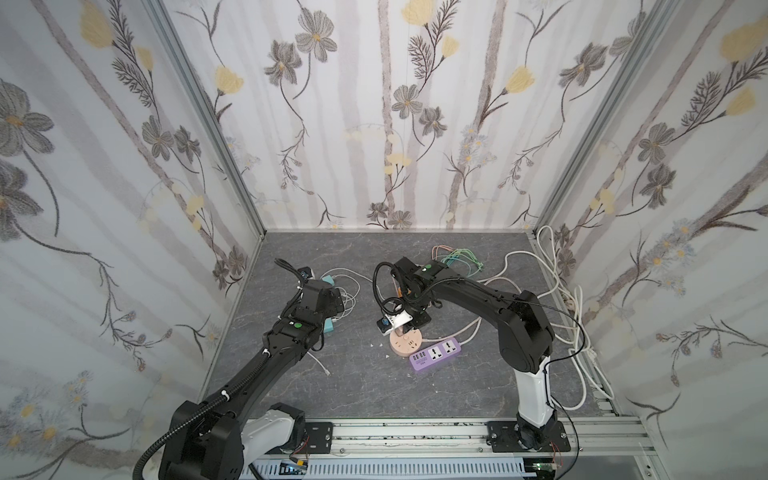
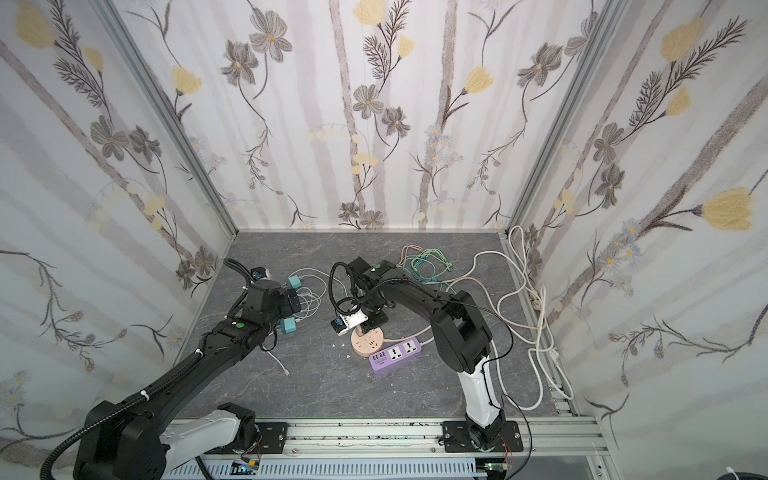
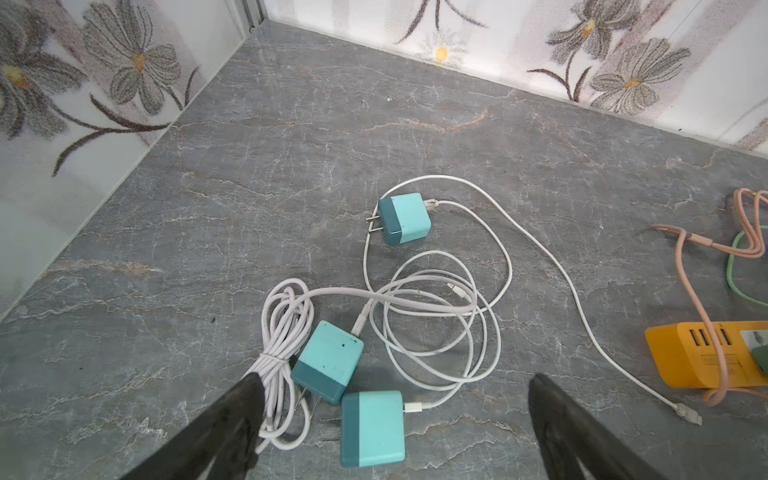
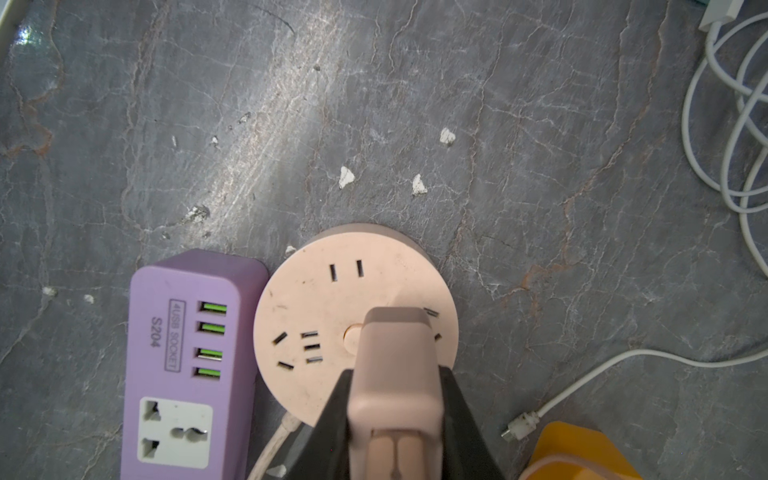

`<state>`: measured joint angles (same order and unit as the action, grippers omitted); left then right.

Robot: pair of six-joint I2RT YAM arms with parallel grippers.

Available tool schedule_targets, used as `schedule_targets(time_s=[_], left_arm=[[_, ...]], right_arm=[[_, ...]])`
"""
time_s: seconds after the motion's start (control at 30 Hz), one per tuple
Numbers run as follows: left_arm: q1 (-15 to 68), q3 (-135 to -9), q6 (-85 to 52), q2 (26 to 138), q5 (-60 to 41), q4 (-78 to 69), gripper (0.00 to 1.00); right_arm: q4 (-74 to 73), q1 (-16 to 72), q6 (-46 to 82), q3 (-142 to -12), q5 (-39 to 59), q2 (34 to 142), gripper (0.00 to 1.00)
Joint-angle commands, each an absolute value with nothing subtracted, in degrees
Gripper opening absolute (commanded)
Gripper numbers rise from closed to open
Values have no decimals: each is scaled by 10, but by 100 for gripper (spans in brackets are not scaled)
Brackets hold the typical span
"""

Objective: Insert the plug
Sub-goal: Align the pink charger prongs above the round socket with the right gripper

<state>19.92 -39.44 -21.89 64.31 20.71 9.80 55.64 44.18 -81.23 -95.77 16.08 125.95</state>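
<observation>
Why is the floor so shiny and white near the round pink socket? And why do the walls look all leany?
Right wrist view: light glares off the grey tabletop near the round pink socket, leaving a pale streak. In both top views the wide lens makes the wall posts splay outward.

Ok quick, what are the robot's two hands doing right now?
Left gripper: open, holding nothing.
Right gripper: shut on the pink plug, at the round pink socket.
</observation>
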Motion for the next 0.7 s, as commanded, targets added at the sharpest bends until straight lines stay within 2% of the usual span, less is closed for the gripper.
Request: schedule_targets(time_s=[0.0, 0.37, 0.67], left_arm=[[197, -391, -215, 644, 212, 91, 100], [195, -387, -213, 650, 208, 82, 100], [194, -378, -206, 644, 203, 82, 100]], right_arm=[[539, 443, -830, -949, 136, 1270, 0], [612, 467, -818, -1008, 126, 1306, 0], [607, 467, -817, -1001, 141, 1272, 0]])
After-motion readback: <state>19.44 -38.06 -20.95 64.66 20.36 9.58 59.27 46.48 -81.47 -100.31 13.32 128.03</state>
